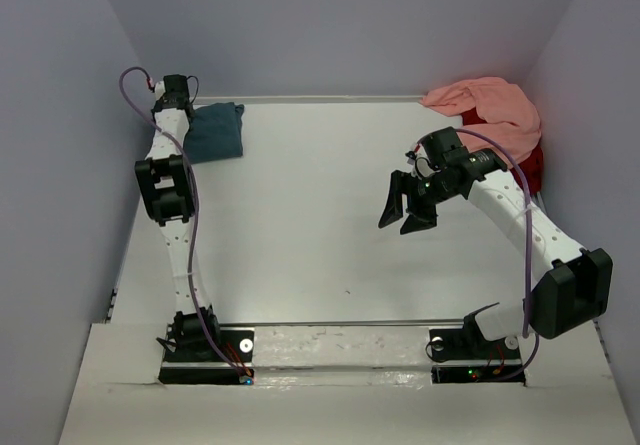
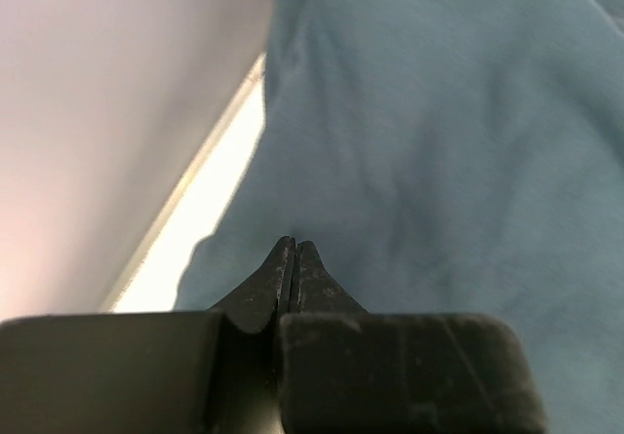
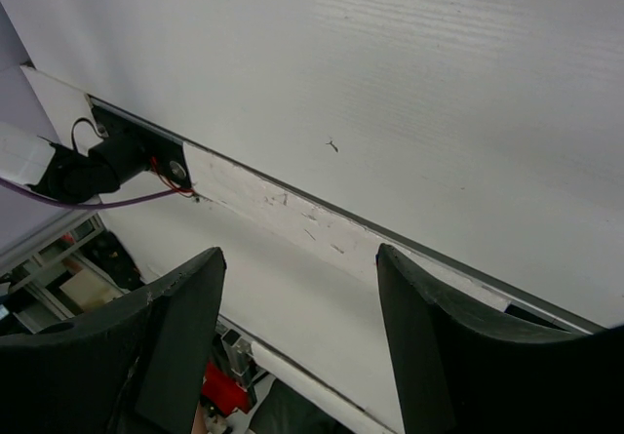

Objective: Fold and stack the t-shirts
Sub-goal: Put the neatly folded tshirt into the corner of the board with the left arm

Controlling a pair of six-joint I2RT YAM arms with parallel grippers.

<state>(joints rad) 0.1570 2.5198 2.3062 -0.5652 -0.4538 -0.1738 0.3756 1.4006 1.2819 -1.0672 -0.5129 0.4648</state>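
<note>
A dark teal-blue t-shirt (image 1: 215, 132) lies folded at the table's far left. In the left wrist view its cloth (image 2: 439, 141) fills the middle and right of the frame. My left gripper (image 2: 295, 244) hangs just over it, shut, with nothing between the fingers. A salmon pink t-shirt (image 1: 490, 105) is crumpled in the far right corner, draped over a red t-shirt (image 1: 532, 165) that shows at its left and right edges. My right gripper (image 1: 407, 210) hovers above the table's right middle, open and empty, well short of that pile. Its wrist view (image 3: 299, 254) shows mostly bare table and the near edge.
Grey walls close in the white table (image 1: 300, 225) on the left, back and right. A raised strip (image 1: 340, 340) runs along the near edge between the two arm bases. An arm base with purple cable (image 3: 107, 161) shows in the right wrist view.
</note>
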